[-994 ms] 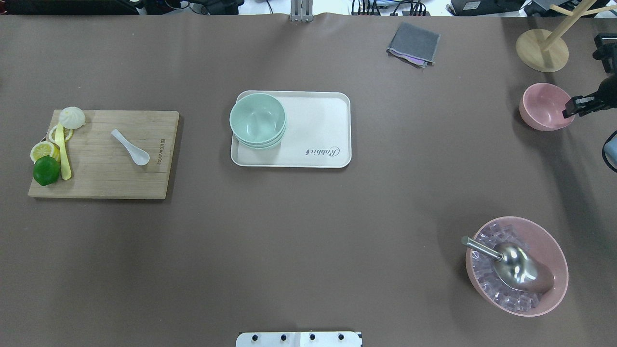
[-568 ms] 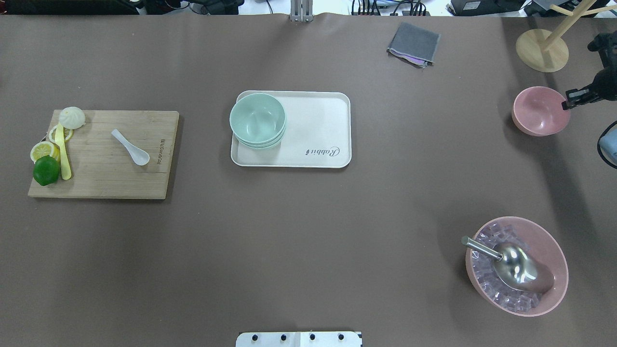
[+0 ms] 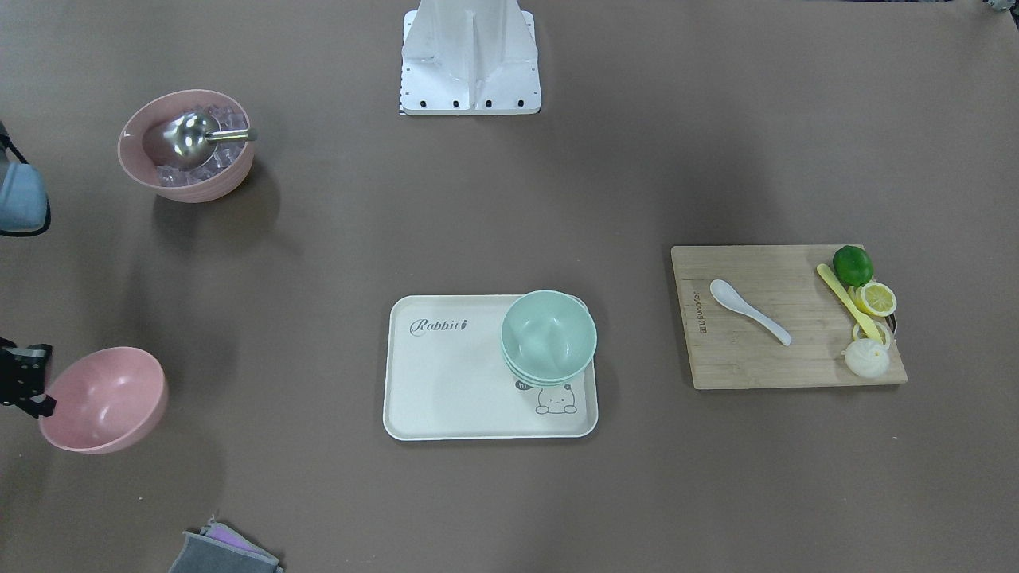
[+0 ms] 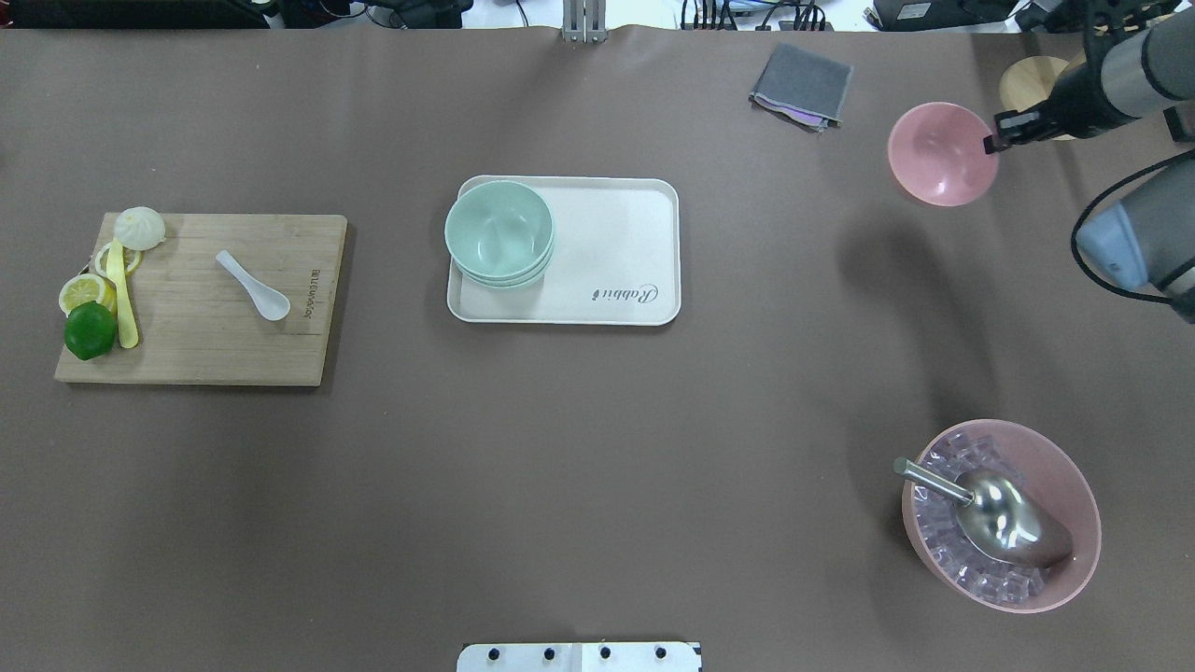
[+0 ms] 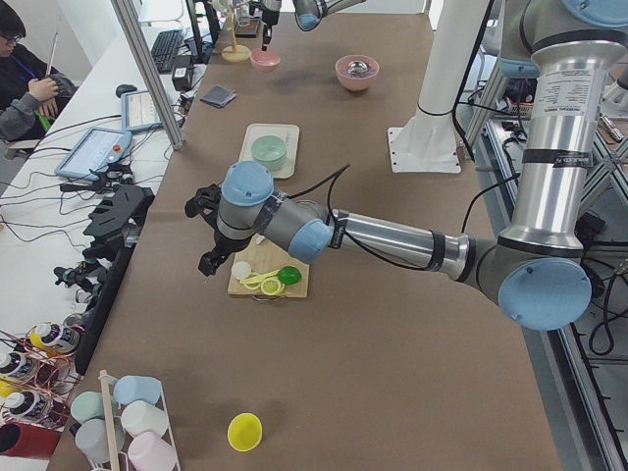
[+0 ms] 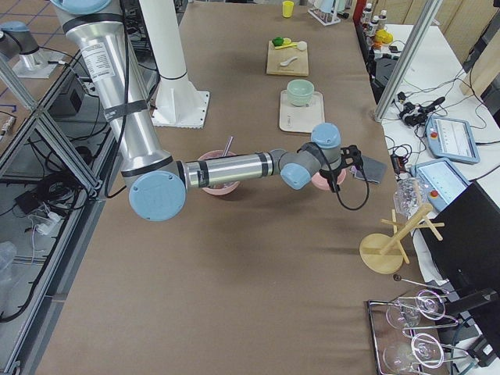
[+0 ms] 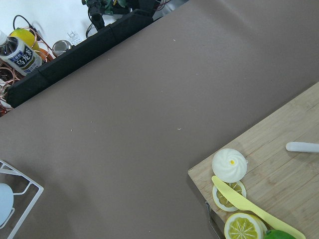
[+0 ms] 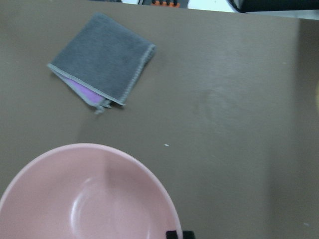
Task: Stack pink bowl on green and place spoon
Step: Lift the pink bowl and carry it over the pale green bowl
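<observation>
My right gripper (image 4: 990, 143) is shut on the right rim of the plain pink bowl (image 4: 941, 154) and holds it above the table at the far right. The bowl also shows in the front view (image 3: 103, 398) and fills the bottom left of the right wrist view (image 8: 89, 199). The mint-green bowl (image 4: 499, 229) tops a nested set on the left end of the white tray (image 4: 616, 252). The white spoon (image 4: 254, 285) lies on the wooden cutting board (image 4: 196, 345). My left gripper (image 5: 203, 235) hovers off the board's outer end. I cannot tell whether it is open.
A lime (image 4: 90, 329), lemon slices, a yellow utensil (image 4: 121, 299) and a bun (image 4: 140, 227) sit at the board's left edge. A pink bowl of ice with a steel scoop (image 4: 1004, 513) stands near right. A grey cloth (image 4: 801, 84) and a wooden stand (image 4: 1027, 79) are far right.
My right gripper has lifted the pink bowl off the table and carried it left and farther away. Nothing else has moved.
</observation>
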`<action>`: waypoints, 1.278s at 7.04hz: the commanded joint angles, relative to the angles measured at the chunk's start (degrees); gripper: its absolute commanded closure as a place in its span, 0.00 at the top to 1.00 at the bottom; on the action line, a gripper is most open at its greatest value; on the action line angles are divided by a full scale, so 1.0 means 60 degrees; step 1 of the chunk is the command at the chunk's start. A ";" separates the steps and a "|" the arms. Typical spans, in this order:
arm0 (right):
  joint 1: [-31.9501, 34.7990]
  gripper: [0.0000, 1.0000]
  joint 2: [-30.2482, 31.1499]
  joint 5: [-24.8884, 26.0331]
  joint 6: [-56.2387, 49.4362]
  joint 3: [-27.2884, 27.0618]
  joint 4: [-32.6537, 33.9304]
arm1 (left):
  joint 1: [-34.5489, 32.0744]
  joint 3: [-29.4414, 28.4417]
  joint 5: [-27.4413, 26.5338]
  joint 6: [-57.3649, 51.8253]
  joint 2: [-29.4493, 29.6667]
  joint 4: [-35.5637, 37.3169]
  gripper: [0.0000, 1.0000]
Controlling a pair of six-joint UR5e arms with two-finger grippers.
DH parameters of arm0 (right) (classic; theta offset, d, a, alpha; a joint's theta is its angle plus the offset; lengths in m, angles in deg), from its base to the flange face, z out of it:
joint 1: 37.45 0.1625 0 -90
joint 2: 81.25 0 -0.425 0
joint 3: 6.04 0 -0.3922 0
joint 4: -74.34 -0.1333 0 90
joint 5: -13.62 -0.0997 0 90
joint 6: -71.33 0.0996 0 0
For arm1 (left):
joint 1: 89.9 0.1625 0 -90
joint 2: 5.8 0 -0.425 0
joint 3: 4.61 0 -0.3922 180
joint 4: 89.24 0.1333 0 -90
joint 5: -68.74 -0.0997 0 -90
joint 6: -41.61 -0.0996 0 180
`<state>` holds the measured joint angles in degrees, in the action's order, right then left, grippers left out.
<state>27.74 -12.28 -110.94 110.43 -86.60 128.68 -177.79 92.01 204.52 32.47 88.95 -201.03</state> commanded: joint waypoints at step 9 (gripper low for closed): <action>-0.4872 0.00 -0.7429 0.3473 0.7324 0.1843 0.6017 | 0.0000 -0.0063 -0.0012 -0.0015 -0.0088 -0.0001 0.98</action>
<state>0.17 -51.01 -91.68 152.72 -83.07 164.48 -177.79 91.69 204.44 32.35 88.44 -201.03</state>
